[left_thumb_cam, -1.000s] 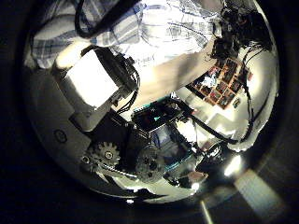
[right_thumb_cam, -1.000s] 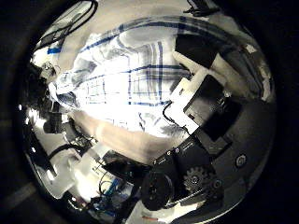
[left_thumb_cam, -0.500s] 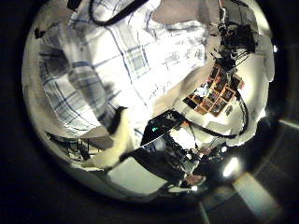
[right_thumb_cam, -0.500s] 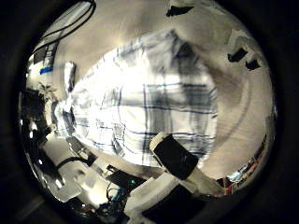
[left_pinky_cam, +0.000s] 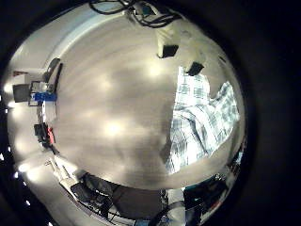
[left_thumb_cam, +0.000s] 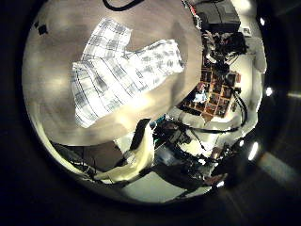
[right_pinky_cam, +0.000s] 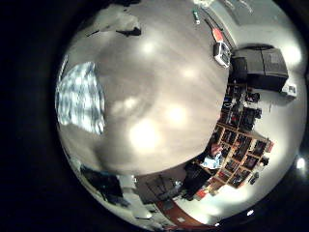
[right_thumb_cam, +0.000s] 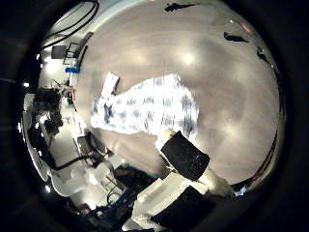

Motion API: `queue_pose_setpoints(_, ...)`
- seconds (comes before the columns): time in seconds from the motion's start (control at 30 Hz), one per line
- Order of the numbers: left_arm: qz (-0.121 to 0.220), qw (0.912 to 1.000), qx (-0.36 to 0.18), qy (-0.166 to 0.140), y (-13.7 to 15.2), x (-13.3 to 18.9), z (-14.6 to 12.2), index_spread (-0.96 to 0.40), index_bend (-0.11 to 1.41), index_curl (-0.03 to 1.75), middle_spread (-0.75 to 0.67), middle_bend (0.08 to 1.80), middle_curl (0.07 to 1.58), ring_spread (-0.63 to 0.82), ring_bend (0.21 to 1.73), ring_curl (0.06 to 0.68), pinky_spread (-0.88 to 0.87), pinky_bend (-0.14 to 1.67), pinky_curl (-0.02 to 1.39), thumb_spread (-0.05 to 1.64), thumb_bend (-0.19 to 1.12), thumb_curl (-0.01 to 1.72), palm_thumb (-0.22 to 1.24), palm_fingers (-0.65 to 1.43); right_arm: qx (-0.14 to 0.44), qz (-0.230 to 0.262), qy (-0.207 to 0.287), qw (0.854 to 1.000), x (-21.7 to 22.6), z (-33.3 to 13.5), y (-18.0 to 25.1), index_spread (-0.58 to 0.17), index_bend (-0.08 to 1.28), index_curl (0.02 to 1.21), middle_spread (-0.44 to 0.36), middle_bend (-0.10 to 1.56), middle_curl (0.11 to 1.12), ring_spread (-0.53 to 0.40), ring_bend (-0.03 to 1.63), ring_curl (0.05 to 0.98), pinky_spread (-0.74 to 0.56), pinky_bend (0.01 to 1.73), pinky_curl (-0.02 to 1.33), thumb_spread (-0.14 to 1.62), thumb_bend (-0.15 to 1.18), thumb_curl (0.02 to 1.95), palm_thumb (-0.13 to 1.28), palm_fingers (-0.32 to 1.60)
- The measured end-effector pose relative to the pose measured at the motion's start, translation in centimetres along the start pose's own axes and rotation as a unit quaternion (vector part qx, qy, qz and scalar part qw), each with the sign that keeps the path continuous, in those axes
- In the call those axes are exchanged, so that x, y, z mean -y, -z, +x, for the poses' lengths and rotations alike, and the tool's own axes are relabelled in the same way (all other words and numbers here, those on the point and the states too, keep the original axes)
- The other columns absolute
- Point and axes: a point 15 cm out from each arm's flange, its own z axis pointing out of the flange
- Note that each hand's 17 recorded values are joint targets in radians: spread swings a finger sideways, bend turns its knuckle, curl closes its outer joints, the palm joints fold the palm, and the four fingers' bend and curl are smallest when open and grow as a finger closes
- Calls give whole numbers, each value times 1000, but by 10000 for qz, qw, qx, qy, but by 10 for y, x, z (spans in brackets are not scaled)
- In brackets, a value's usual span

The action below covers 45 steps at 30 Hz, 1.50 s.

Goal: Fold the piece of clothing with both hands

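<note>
1. Left hand (left_thumb_cam: 141, 160): pale fingers with black tips show in the palm cameras. It is clear of the cloth and holds nothing; whether the fingers are straight or curled cannot be told.
2. Right hand (right_thumb_cam: 183, 159): one black-and-white finger segment (right_thumb_cam: 182, 155) shows close to the palm camera, overlapping the near edge of the garment in view. No cloth is visibly gripped; the finger posture cannot be told.
3. Plaid button-type shirt of checked fabric (left_thumb_cam: 118, 68): lies spread on the pale wood-grain counter (left_thumb_cam: 66, 28), below both palms and apart from them.
4. Relative to the shirt, dark small items (right_thumb_cam: 237, 39) lie well apart at the far counter edge.
</note>
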Motion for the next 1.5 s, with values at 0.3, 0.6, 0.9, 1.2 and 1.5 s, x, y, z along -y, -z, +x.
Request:
queue_pose_setpoints(0.3,-443,9989,-109,-137,-89,-35,29,21,179,510,293,172,372,356,709,262,410,384,435,1077,-20,303,281,22,134,-774,250,9966,-32,-12,-65,-380,184,430,-124,447,447,-96,763,331,294,792,249,1261,-23,317,426,76)
queue_pose_setpoints(0.6,-443,9990,-104,20,-127,-44,29,27,180,455,285,172,334,371,684,248,415,375,407,1115,-20,290,284,42,136,-773,360,9963,-22,-20,-110,-362,162,373,-87,376,404,-46,688,293,314,730,222,1166,-24,321,406,107)
queue_pose_setpoints(0.9,-423,9990,19,162,-137,-44,16,40,181,420,290,174,313,392,670,238,415,373,389,1119,-21,285,283,49,92,-1112,563,9922,-11,-42,-144,-307,192,377,-83,356,391,-50,662,274,282,645,192,1107,-11,349,489,252)
queue_pose_setpoints(1.2,-402,9989,60,222,-131,-44,8,41,183,403,291,171,297,397,663,233,414,372,375,1113,-21,290,288,56,-83,-1277,634,9897,-6,-46,-158,-351,174,377,-204,535,463,-247,914,323,-121,796,175,1080,3,402,660,913)
queue_pose_setpoints(1.5,-429,9989,49,203,-133,-46,8,41,183,393,289,171,286,398,659,230,409,373,366,1110,-22,291,286,60,-150,-890,391,9951,3,-36,-141,-413,739,689,-245,992,695,-244,1190,505,-298,1222,399,1115,49,484,908,1321)
